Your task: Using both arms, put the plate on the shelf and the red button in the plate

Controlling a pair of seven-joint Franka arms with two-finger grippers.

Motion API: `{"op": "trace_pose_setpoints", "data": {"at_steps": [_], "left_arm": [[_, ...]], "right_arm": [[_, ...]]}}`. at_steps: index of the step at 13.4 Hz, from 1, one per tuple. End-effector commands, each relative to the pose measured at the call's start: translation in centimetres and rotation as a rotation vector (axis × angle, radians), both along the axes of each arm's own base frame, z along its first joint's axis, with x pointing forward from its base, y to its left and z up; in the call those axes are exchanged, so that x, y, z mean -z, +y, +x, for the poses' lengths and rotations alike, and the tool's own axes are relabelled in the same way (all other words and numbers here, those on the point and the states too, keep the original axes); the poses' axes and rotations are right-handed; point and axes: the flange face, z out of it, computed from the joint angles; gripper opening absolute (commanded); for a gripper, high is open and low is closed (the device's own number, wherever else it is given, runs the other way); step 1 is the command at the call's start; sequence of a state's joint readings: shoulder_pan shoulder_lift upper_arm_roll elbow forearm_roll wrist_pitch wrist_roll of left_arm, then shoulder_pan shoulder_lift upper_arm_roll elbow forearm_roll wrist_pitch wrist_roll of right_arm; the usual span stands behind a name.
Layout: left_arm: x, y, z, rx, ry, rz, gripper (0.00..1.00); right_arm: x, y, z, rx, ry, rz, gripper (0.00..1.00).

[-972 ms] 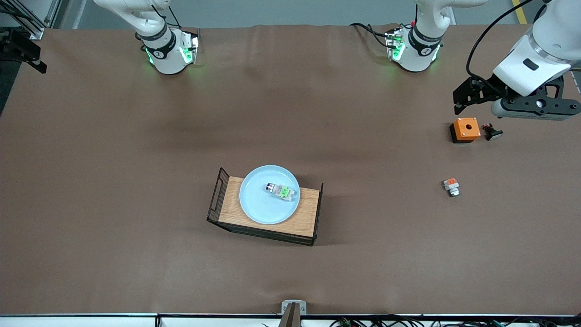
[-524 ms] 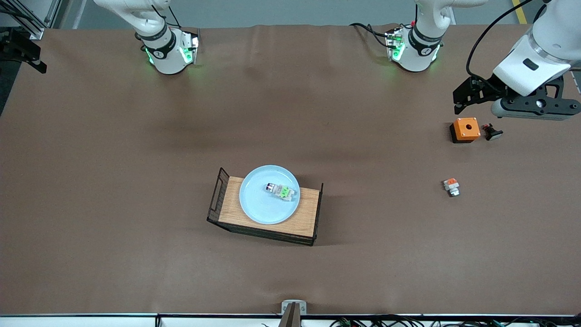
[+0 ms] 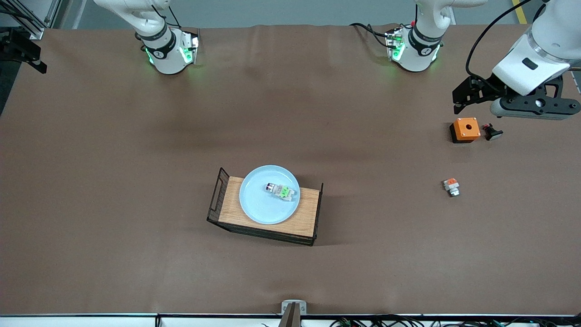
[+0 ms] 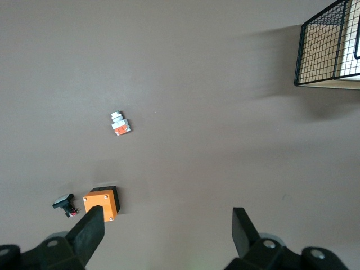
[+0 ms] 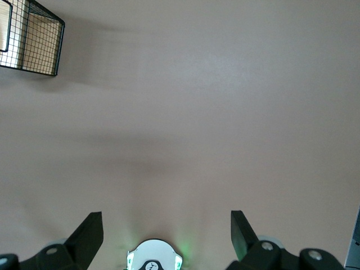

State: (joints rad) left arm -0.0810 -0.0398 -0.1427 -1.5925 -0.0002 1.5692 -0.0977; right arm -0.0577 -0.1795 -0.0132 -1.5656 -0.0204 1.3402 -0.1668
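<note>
Both pincers stand wide and empty; your plate [image 3: 268,194] and red button [image 3: 281,191] sit mid-table, well apart from either.

Your left gripper [image 4: 164,224] hangs over the left arm's end of the table, beside the orange box [image 3: 466,129], nothing between its fingers. The right gripper [image 5: 166,224] is just in the front view, at its upper left edge; it looks down at bare table. The button lies on its side on the plate, on the wooden tray [image 3: 304,217], long axis slanting across. Its red cap is hard to make out.
</note>
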Motion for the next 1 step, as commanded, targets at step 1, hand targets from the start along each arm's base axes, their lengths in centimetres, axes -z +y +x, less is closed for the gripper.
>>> {"op": "trace_pose_setpoints", "data": {"at_steps": [1], "left_arm": [[-0.36, -0.23, -0.85, -0.001, -0.011, 0.014, 1.00]], "right_arm": [[-0.48, 0.30, 0.14, 0.002, -0.009, -0.007, 1.00]]}}
